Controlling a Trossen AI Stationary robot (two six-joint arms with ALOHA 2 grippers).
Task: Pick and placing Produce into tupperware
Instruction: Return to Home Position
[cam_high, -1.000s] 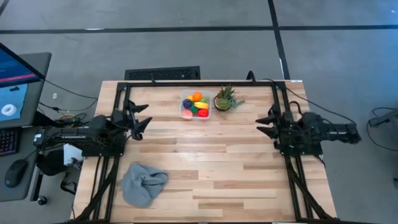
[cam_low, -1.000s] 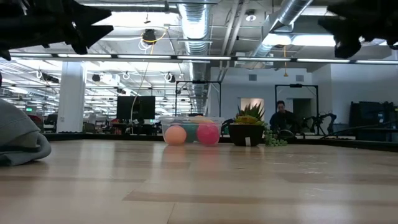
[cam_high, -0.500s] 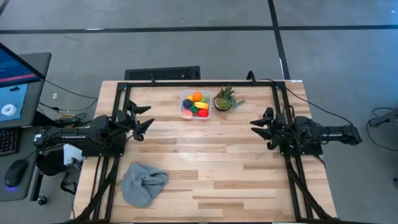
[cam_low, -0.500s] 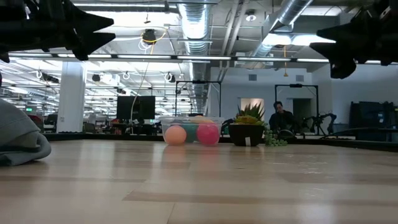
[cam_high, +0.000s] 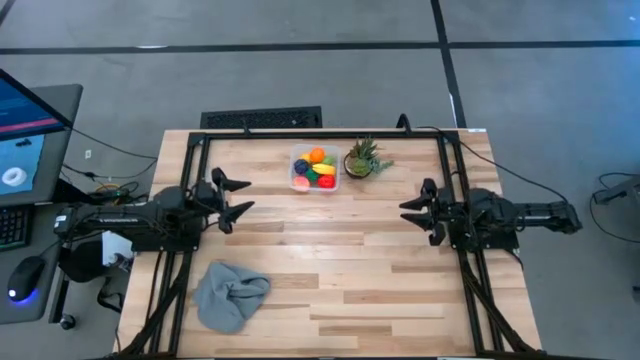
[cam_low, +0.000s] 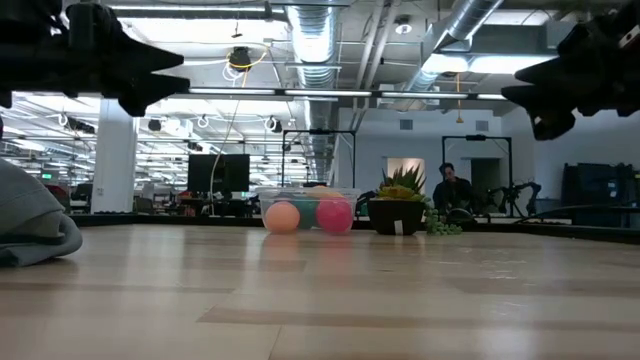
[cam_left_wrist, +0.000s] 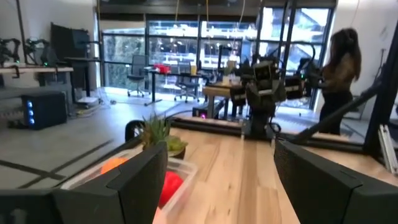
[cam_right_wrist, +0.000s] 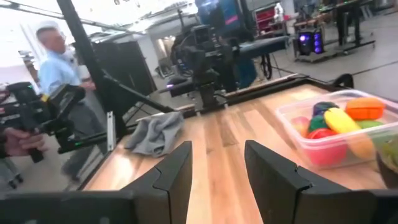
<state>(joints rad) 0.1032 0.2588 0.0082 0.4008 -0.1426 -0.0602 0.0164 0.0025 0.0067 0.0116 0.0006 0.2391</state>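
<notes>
The clear tupperware (cam_high: 314, 170) stands near the table's far edge, filled with several colourful produce pieces: orange, yellow, red, green, dark blue. It also shows in the low view (cam_low: 308, 212), the left wrist view (cam_left_wrist: 155, 180) and the right wrist view (cam_right_wrist: 333, 127). My left gripper (cam_high: 240, 194) hovers open above the table's left side, pointing right. My right gripper (cam_high: 408, 210) hovers open above the right side, pointing left. Both are held high and touch nothing.
A small potted plant (cam_high: 362, 159) stands just right of the tupperware. A crumpled grey cloth (cam_high: 229, 293) lies near the table's near-left corner. Black frame rails (cam_high: 320, 134) run along the far, left and right edges. People stand in the room beyond.
Both arms have reached inward over the table: my left gripper moved toward the right, my right gripper toward the left and a little toward the near edge. In the low view the right gripper has sunk slightly. The tupperware, plant and cloth have stayed put.
</notes>
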